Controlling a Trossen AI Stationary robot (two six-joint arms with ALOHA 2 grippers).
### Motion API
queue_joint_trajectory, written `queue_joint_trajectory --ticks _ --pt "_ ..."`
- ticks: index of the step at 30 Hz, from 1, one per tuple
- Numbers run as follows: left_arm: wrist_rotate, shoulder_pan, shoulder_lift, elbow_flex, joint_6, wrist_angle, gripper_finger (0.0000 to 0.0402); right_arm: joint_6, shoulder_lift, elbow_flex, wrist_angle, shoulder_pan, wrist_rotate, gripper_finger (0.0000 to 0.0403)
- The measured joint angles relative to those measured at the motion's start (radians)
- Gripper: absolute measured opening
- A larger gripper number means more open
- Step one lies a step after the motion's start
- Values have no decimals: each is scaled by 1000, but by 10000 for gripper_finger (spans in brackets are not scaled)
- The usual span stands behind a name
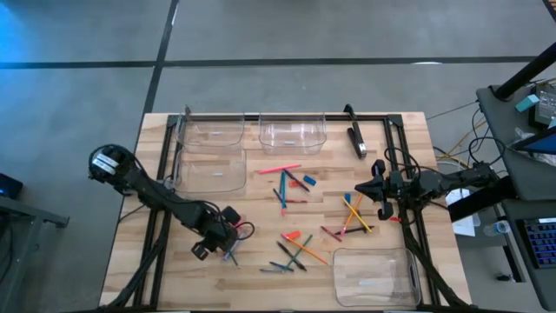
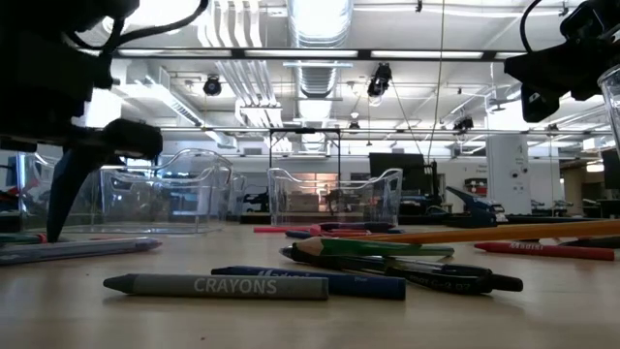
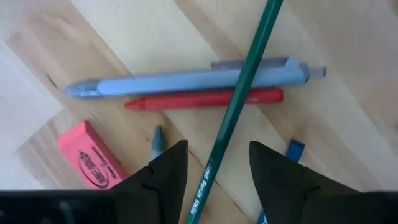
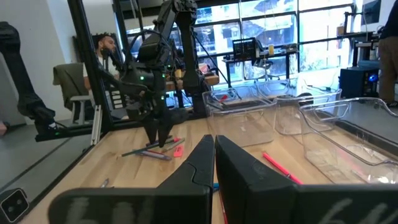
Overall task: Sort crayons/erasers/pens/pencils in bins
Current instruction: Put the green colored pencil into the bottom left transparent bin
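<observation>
Green pencil [image 3: 239,99] runs between my left pincer's [image 3: 217,165] parted fingers, ungripped; I point straight down.

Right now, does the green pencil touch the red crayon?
Touching. The left wrist view shows the green pencil lying straight across the red crayon, with no gap visible where they cross.
</observation>
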Motion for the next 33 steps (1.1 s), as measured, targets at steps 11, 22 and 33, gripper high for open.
queue_joint_trajectory --ticks 11,22,33 --pt "-4 3 -3 -73 -2 106 156 0 0 0 0 0 0 9" --pt "-13 5 -1 -97 -1 135 80 0 0 0 0 0 0 9" --pt "-20 6 -1 -76 -1 116 27 0 0 0 0 0 0 9"
